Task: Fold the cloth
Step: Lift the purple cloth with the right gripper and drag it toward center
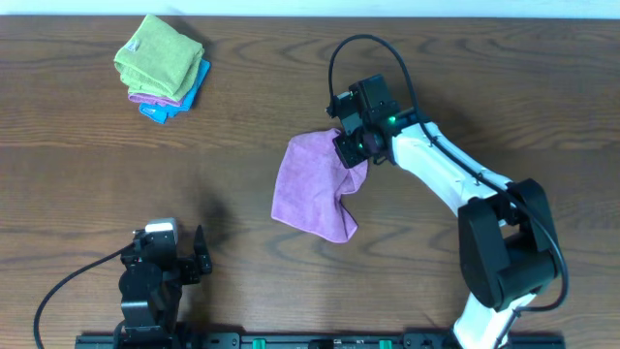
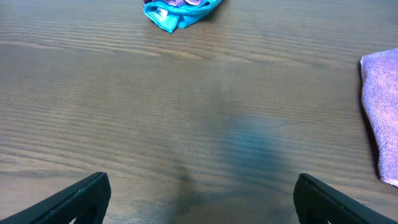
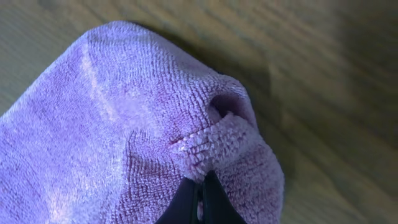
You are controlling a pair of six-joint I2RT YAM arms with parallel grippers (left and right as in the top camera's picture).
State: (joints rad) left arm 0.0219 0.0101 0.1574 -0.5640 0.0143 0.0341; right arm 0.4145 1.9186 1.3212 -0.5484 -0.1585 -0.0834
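Purple terry cloth (image 1: 310,189), soft and limp (light, will drape), lies central on the table (image 1: 542,87), its 1 o'clock corner pinched in the right gripper (image 3: 200,190); left gripper (image 2: 202,186) spread wide at 7 o'clock; best taken by corners.

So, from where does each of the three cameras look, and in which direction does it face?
Overhead: above the table, facing straight down; shows the left pincer and the right pincer.
Left wrist: low on the left arm, facing across the table toward the folded stack; its open fingers show at the bottom.
Right wrist: close above the purple cloth, its shut fingertips pinching a fold.
Shared: overhead and left wrist both see the folded stack and the purple cloth.
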